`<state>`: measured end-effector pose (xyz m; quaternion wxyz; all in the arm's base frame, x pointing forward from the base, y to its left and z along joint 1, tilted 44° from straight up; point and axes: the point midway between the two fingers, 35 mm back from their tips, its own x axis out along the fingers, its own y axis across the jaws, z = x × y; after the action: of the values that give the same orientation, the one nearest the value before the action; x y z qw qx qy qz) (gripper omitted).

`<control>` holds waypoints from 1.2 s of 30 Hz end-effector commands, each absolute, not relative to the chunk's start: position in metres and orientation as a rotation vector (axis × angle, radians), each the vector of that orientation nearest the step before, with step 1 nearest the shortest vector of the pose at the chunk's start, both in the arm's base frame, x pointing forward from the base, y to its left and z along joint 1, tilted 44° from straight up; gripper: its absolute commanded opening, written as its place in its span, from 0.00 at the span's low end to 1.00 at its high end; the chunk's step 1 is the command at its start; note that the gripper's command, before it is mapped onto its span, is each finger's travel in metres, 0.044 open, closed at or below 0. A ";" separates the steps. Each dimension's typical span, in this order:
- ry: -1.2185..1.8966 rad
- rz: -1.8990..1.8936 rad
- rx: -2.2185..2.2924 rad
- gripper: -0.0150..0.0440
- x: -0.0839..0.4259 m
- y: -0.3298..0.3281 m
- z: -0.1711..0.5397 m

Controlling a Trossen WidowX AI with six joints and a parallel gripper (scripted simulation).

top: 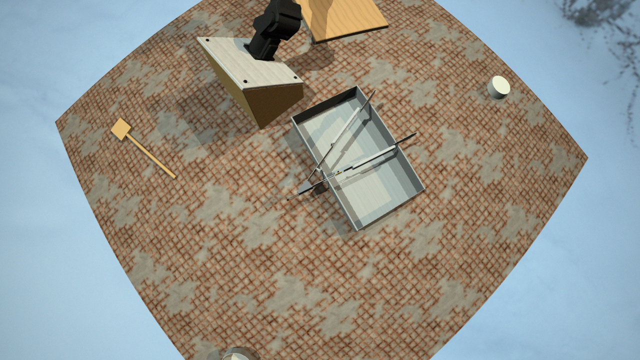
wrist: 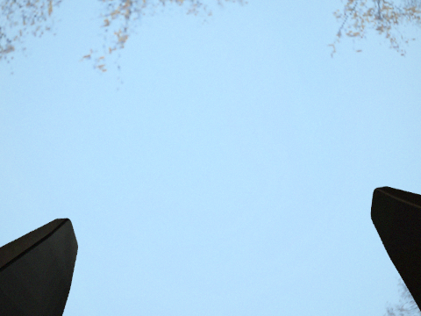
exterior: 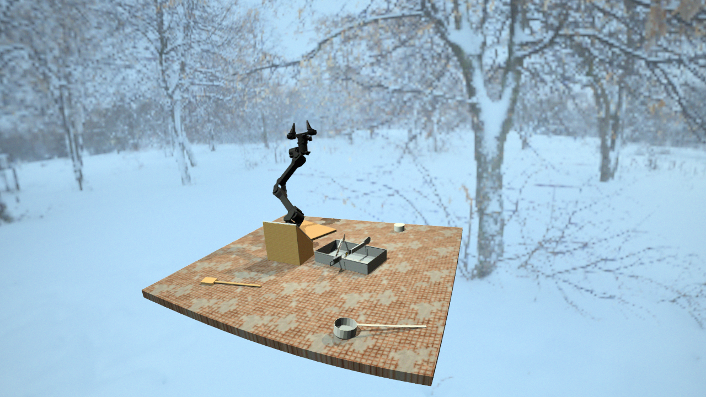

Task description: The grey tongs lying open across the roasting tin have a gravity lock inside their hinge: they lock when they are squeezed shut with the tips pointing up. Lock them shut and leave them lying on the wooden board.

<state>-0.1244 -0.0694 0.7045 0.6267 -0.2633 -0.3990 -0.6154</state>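
Observation:
The grey tongs (top: 374,158) (exterior: 366,241) lie spread open in a V across the roasting tin (top: 406,169) (exterior: 377,260). Their hinge end sticks out over the tin's left rim in the top view, and both tips reach past the opposite rim. The wooden board (top: 353,17) (exterior: 318,230) lies behind the arm's stand and is partly cut off at the top of the top view. My gripper (exterior: 300,122) (wrist: 226,221) is wide open and empty, high above the stand, with its fingers pointing up. The wrist view shows only sky and branches between them.
The wedge-shaped stand (top: 268,100) (exterior: 281,241) bears the arm beside the tin. A wooden spatula (top: 120,128) (exterior: 208,280) lies at the left. A pale cylinder (top: 499,85) (exterior: 399,226) stands at the far right. A long-handled pan (top: 235,356) (exterior: 345,328) stands near the front edge.

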 end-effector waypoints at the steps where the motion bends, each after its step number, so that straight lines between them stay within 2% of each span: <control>1: -0.856 -1.309 -0.673 1.00 -0.067 -0.070 0.711; 13: -0.630 -0.964 -0.677 1.00 0.112 -0.087 0.683; 21: -0.520 -0.834 -0.674 1.00 0.178 -0.094 0.658; 28: -0.341 -0.631 -0.605 1.00 0.270 -0.103 0.603; 36: -0.052 -0.388 -0.401 1.00 0.366 -0.111 0.502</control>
<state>0.3316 -0.1083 0.5459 0.9398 -0.2370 -0.0846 -0.2310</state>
